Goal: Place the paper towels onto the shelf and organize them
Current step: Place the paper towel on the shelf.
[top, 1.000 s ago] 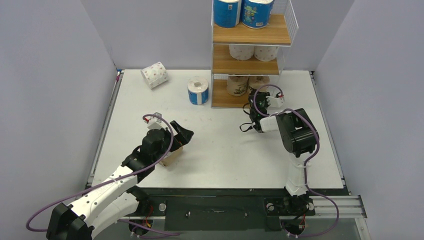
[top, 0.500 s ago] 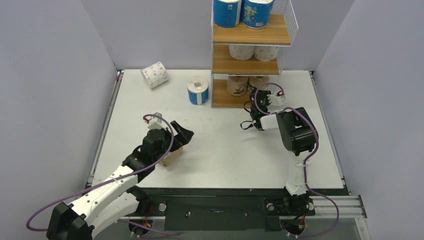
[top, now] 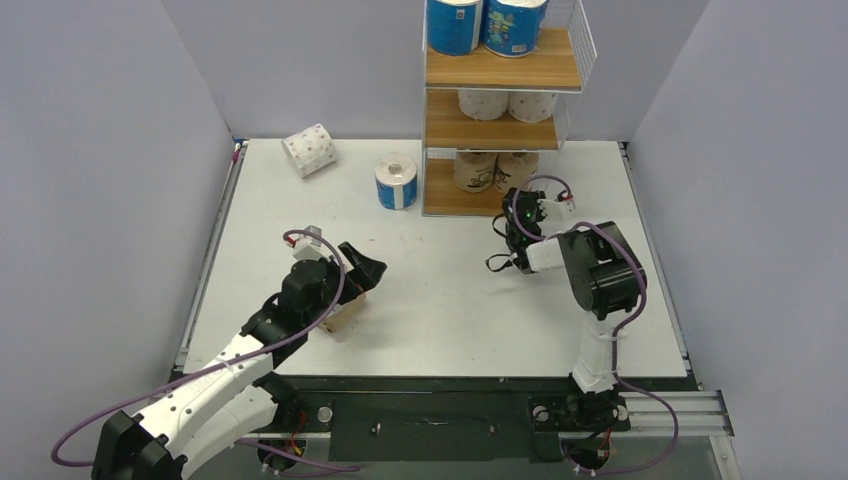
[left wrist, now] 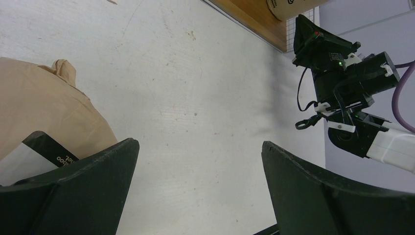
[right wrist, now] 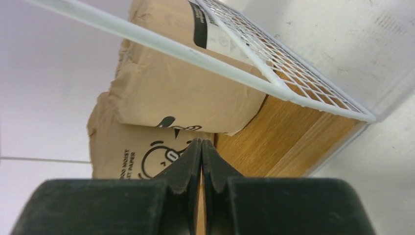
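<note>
The shelf (top: pixel 500 72) stands at the back with two blue paper towels (top: pixel 455 25) on top, two white ones on the middle board and two brown ones (top: pixel 475 170) at the bottom. Loose on the table lie a dotted white roll (top: pixel 309 150), a blue roll (top: pixel 396 181) and a brown roll (top: pixel 345 312). My left gripper (top: pixel 366 270) (left wrist: pixel 200 147) is open and holds nothing, with that brown roll (left wrist: pixel 44 107) just beside its left finger. My right gripper (top: pixel 513 200) (right wrist: pixel 201 142) is shut and empty, its tips pointing at the bottom brown rolls (right wrist: pixel 181 88) over the lowest board (right wrist: pixel 279 142).
The shelf's white mesh side (right wrist: pixel 254 54) runs just above my right fingers. Grey walls close in the table (top: pixel 450 300) on the left, back and right. The right arm (left wrist: pixel 342 73) shows across the table in the left wrist view.
My right wrist has shifted slightly right and towards the near edge, staying shut at the bottom tier. The left arm has not moved.
</note>
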